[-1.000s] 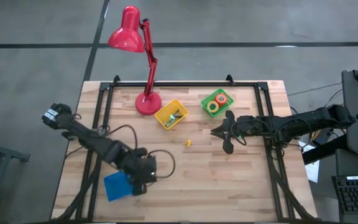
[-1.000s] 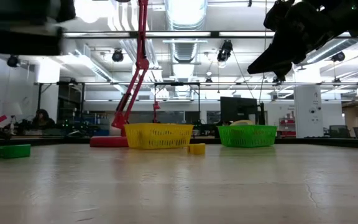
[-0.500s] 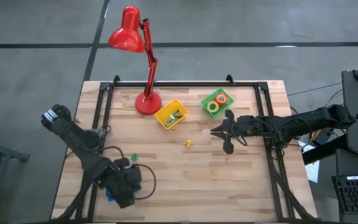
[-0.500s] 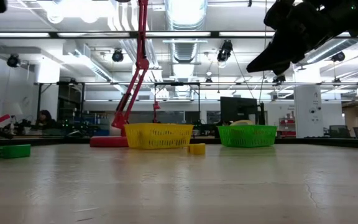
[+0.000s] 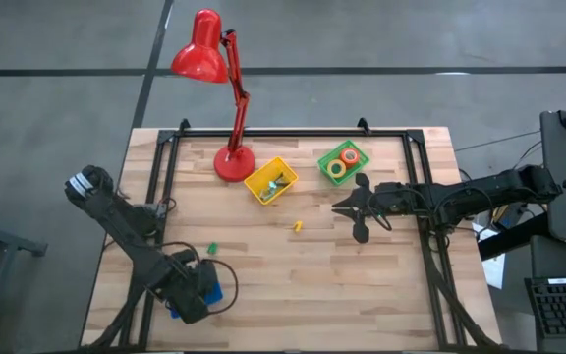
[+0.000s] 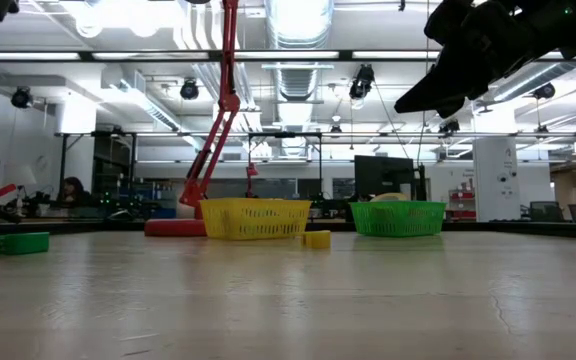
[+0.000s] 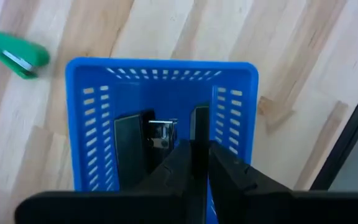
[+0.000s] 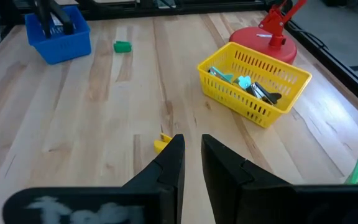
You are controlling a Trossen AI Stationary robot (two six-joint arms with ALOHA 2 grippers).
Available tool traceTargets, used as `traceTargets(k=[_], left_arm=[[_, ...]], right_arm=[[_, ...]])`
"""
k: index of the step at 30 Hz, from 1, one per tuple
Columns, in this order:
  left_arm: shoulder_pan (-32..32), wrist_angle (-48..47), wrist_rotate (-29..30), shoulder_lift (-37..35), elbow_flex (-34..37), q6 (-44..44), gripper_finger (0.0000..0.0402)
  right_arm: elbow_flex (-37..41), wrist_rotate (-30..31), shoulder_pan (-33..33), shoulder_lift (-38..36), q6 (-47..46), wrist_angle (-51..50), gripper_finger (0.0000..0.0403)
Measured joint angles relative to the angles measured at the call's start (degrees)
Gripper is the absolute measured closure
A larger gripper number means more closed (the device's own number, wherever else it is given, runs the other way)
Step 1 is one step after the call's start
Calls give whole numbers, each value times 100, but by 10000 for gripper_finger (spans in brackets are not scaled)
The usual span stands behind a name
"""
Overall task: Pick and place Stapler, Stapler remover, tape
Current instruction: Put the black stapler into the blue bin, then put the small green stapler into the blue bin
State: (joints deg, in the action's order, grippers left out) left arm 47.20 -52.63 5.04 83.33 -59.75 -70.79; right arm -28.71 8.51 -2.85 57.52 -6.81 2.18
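Baskets: three slotted plastic ones, a blue basket (image 7: pixel 160 124) right under my left gripper (image 7: pixel 199 163), a yellow basket (image 5: pixel 270 182) and a green basket (image 5: pixel 343 162) beyond my right gripper (image 8: pixel 191 163).
Left gripper: my two dark fingers were almost together on the blue basket with its rim between them.
Stapler: one slim black stapler (image 7: pixel 129 146) with a shiny metal part lay inside the blue basket, just ahead of my left fingertips.
Green stapler: one small green stapler (image 7: pixel 16 55) lay on the wooden table (image 5: pixel 362 285), just outside the blue basket, off to the side of my left gripper.
Tape: two ring-shaped rolls of tape (image 5: pixel 342 163), yellow and orange, sat in the green basket near my right gripper.
Right gripper: held above the table, fingers a narrow gap apart and empty; one small yellow piece (image 8: pixel 162 144) lay just ahead of it.
Lamp: one glossy red desk lamp (image 5: pixel 216 88) stood beside the yellow basket.
Writing: none that I could read.
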Motion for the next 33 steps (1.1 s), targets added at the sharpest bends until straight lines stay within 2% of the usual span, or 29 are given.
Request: traceTargets(k=[5,11,18,21,27,33], left_arm=[[-1,349,-10,2,177,-206,355],[-39,411,71,2,199,-1200,335],[-74,172,222,-4,151,-1325,300],[-159,-221,518,-17,8,-1227,288],[-602,-907,1633,-36,-177,-1611,271],[-1467,-1088,1748,-44,26,-1777,236]], right_arm=[[0,0,0,0,-2,-3,353],[0,0,0,0,-10,-3,353],[0,1,0,0,-24,-3,353],[0,1,0,0,-19,4,353],[0,2,0,0,-6,35,353],[0,2,0,0,-12,35,353]])
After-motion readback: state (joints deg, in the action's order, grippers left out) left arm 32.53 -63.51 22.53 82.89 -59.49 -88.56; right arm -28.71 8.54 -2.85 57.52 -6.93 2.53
